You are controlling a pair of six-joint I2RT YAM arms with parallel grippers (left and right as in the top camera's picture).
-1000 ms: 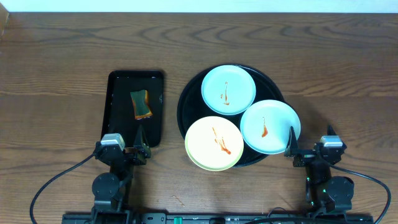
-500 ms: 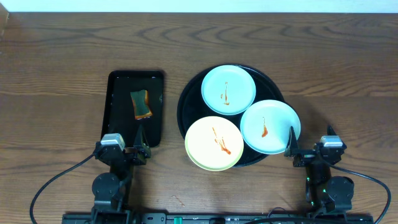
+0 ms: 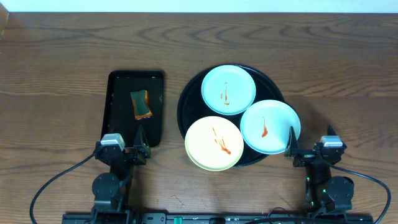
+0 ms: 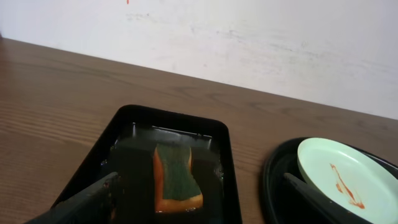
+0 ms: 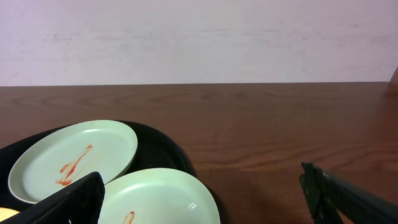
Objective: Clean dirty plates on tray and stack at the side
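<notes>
Overhead: streaked pale round plates [image 3: 228,89] crowded the glossy black round tray [image 3: 191,106]. Left gripper [image 4: 200,182] and right gripper [image 5: 202,174] stood released, empty. Lifting one could drag another.

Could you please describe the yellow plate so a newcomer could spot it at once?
Find the round black tray mid-table, holding three plates. The yellow plate sits nearest the robot, leftmost. The far plate and right plate are mint-blue; it alone is yellow.
</notes>
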